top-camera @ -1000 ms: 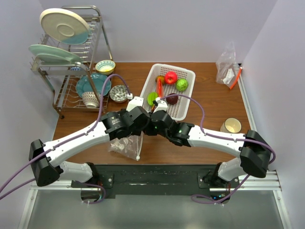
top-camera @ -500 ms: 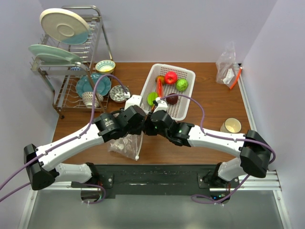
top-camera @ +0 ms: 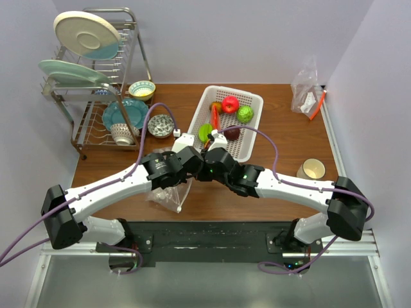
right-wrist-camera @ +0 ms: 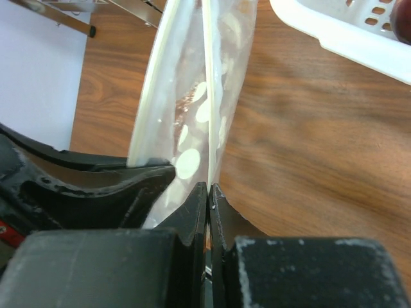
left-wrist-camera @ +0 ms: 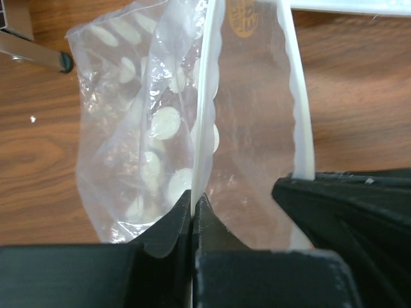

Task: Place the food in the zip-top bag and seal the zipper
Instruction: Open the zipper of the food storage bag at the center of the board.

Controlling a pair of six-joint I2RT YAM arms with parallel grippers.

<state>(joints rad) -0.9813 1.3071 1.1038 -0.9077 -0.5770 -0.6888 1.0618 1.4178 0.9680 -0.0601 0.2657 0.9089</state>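
White basket (top-camera: 255, 125): toy food (top-camera: 230, 104) inside, unbagged.
Zip-top bag (top-camera: 168, 196): hangs between the arms, near the basket; probably light, limp, slippery.
Left gripper (left-wrist-camera: 192, 205): pinches one zipper (left-wrist-camera: 207, 96) lip.
Right gripper (right-wrist-camera: 209, 192): pinches the other.
Hold: stiffer zipper strip.

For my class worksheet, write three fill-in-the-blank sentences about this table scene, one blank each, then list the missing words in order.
1. The left gripper has its jaws shut on one strip of the ___ of the zip-top bag.
2. The right gripper pinches the other strip, so the bag's mouth is held ___.
3. The red apple lies in the white ___, not in the bag.

Missing words: zipper; open; basket.
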